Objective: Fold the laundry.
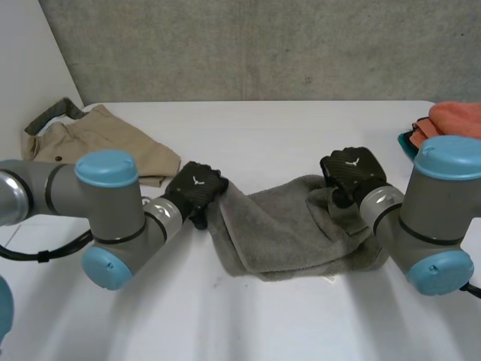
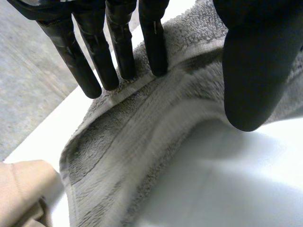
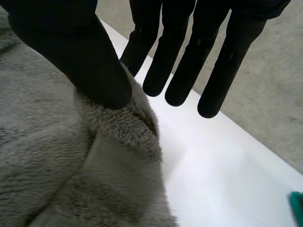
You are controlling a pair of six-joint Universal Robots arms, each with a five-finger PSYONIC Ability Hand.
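towel (image 1: 293, 226), grey and rumpled, lies mid-table between the two hands, and each hand holds one end of it.

the left hand (image 1: 197, 188) is at the towel's left edge, knuckles up in the head view, where the cloth rises to meet it. its wrist view shows the grip that the head view hides. straight fingers (image 2: 120, 47) stand behind the hemmed border and the thumb (image 2: 255, 71) is in front. the border runs between them, pinched and lifted, with shadowed table beneath.

the right hand (image 1: 352, 169) is at the towel's far right corner. the head view gives the back of the hand above the cloth. its wrist view shows the thumb (image 3: 80, 52) pressing a fluffy bunch of the corner against the nearest finger (image 3: 142, 42). the other fingers are straight and clear of the cloth, over bare table.

the white table (image 1: 285, 128) also carries a tan garment (image 1: 98, 143) at its far left, behind the left arm. the head view shows it spread out. the left wrist view catches one fold of it just beside the towel's edge.

at the far right edge an orange cloth (image 1: 455, 119) lies on a teal thing (image 1: 409, 141). the right wrist view shows a sliver of the teal.
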